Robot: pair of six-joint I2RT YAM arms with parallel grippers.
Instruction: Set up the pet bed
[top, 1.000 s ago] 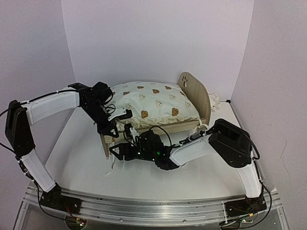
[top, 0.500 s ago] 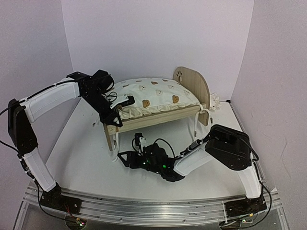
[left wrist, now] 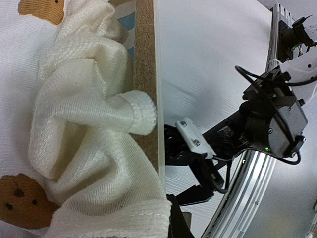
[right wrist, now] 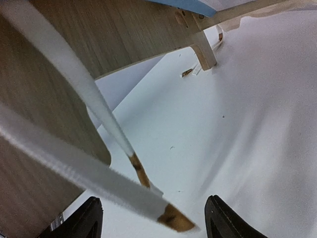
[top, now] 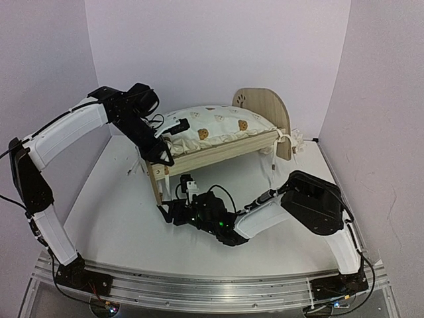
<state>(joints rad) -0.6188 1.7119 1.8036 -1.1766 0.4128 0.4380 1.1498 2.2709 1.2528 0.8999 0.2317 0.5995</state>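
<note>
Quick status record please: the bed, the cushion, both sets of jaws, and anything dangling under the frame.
pet bed: foot end lifted off the white table, headboard at the end away from the left arm
cushion: bear print, lying on the frame, edge bunched over the foot-end rail
left gripper: jaws shut on the bed's foot end
right gripper: low by the near foot-end leg, jaws open, holding nothing
straps: two white ties hanging from the frame in front of the open jaws, not gripped
</note>
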